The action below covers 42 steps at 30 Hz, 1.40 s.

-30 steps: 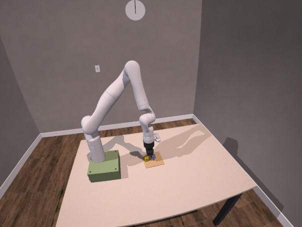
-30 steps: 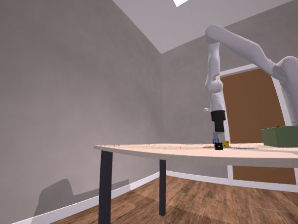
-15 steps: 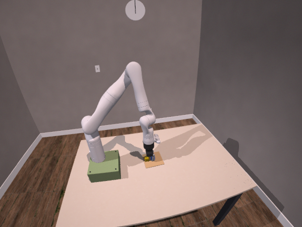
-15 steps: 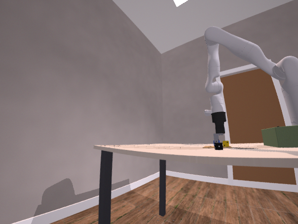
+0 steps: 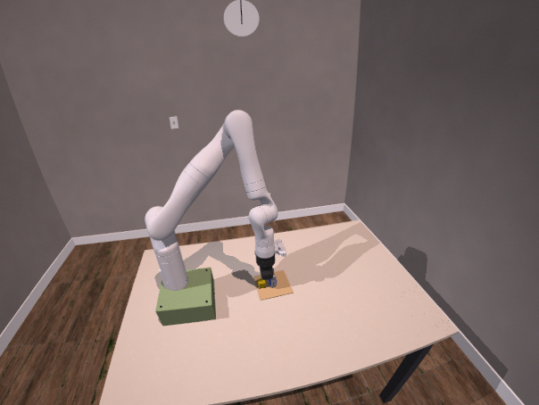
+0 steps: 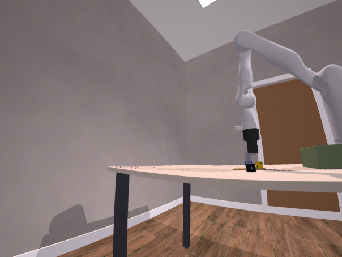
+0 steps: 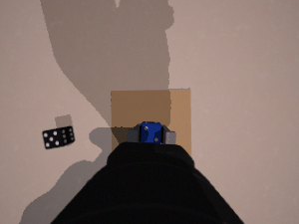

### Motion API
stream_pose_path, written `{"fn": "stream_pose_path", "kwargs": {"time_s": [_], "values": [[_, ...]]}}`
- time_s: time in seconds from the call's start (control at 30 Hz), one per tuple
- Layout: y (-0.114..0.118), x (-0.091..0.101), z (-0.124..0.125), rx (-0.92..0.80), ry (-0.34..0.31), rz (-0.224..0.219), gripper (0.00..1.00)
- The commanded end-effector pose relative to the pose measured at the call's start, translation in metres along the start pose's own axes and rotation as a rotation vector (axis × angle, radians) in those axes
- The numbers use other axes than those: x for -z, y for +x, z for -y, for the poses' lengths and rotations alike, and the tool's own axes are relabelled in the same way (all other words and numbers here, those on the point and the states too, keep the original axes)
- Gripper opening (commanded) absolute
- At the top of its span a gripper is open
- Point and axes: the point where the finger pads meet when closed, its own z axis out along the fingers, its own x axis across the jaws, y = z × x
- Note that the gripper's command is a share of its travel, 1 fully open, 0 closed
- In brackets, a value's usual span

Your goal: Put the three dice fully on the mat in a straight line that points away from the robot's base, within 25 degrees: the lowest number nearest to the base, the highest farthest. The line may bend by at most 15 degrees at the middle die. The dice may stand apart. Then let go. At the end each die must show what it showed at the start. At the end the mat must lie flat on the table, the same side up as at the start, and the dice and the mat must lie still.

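Observation:
My gripper is shut on the blue die and holds it low over the tan mat, at or just above its surface. In the wrist view the blue die sits between the grey fingers over the near part of the mat. The yellow die stands on the mat's edge nearest the base, right beside the gripper; it also shows in the exterior view. The black die with white pips lies on the bare table, off the mat to its left in the wrist view, and shows in the exterior view.
The green base box stands on the table to the left of the mat. The table's far edge lies behind the gripper. The arm's body hides the near part of the wrist view.

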Motion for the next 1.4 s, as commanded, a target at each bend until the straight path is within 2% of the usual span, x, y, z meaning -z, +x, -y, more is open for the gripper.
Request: {"fn": "stream_pose_path", "kwargs": {"time_s": [0.0, 1.37], "values": [[0.0, 0.0005, 0.0005, 0.0, 0.001, 0.0, 0.57], [0.0, -0.0034, 0.0005, 0.0, 0.001, 0.0, 0.57]]}}
